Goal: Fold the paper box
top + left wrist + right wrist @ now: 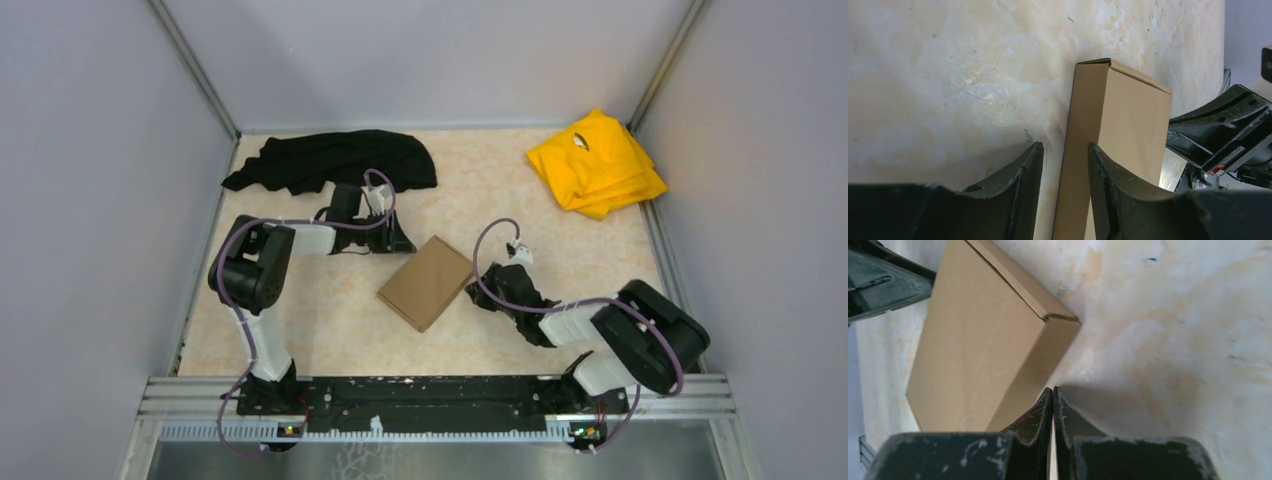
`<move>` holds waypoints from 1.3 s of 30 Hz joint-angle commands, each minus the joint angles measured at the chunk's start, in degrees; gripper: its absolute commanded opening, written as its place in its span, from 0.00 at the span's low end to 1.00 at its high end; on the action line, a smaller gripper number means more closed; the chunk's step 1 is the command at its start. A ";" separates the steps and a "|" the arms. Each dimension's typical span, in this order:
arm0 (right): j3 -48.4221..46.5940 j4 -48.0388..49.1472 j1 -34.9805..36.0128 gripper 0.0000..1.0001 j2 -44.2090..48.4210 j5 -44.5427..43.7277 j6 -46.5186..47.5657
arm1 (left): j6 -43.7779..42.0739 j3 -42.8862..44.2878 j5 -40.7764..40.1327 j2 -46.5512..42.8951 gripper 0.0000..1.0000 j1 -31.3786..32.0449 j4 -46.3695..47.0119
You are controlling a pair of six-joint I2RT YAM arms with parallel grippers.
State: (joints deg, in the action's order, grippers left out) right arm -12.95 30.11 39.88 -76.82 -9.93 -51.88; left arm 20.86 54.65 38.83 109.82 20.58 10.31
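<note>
Brown cardboard paper box (427,282), flat rectangle; left hand (1065,146) parted, right hand (1053,389) closed.

The paper box (427,283), a shallow plain brown cardboard mailer folded shut, is lying flat on the bench (320,330) at the centre of the frame, turned diagonally with one corner pointing toward the bottom edge.

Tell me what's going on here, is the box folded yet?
The box lies flat on the table, closed up and looking folded. The left end effector is open, with the box's edge lined up with its gap; whether it touches is unclear. The right end effector is shut and empty, its tips right beside the box's side. Neither one is gripping the box.
</note>
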 commanded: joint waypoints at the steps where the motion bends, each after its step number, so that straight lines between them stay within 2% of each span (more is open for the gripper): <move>1: -0.87 6.61 -0.56 0.00 -10.63 4.95 -0.82 | -2.23 -1.80 -1.46 4.26 0.46 0.53 -9.00; 5: -2.90 12.09 -0.61 0.00 -18.18 7.01 -1.67 | -2.44 -1.82 -0.85 5.00 0.45 1.65 -8.74; 8: -0.71 14.41 -0.62 0.00 -17.89 6.81 -2.67 | -2.41 -1.83 -0.86 5.42 0.45 2.08 -8.47; 10: 0.47 12.51 -0.60 0.00 -15.73 6.20 -2.35 | -2.53 -1.75 -1.15 5.62 0.45 2.10 -8.46; 13: 2.15 5.81 -0.62 0.00 -9.60 3.98 -1.47 | -2.82 -1.37 -1.88 6.05 0.46 1.90 -8.96; 21: 3.45 -20.11 -0.63 0.00 13.95 -4.87 1.53 | -2.78 -0.19 -3.02 5.85 0.46 1.65 -9.89; 24: 3.14 -23.91 -0.60 0.01 19.17 -7.65 2.53 | -2.60 0.16 -2.81 5.84 0.46 1.61 -10.00; 27: 1.92 -21.88 -0.64 0.02 16.54 -7.81 3.59 | -2.31 0.43 -2.85 5.93 0.46 1.66 -9.95; 36: -2.14 -2.11 -0.64 0.00 -4.25 0.77 4.61 | -2.05 1.69 -2.42 7.08 0.46 1.87 -9.87; 39: -4.26 -0.40 -0.59 0.00 -8.44 1.86 4.97 | -2.10 2.90 -2.55 7.63 0.46 2.01 -9.94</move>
State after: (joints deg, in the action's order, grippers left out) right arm -16.10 29.30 39.20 -79.46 -11.60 -49.04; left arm 20.93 58.37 40.56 112.60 21.54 8.49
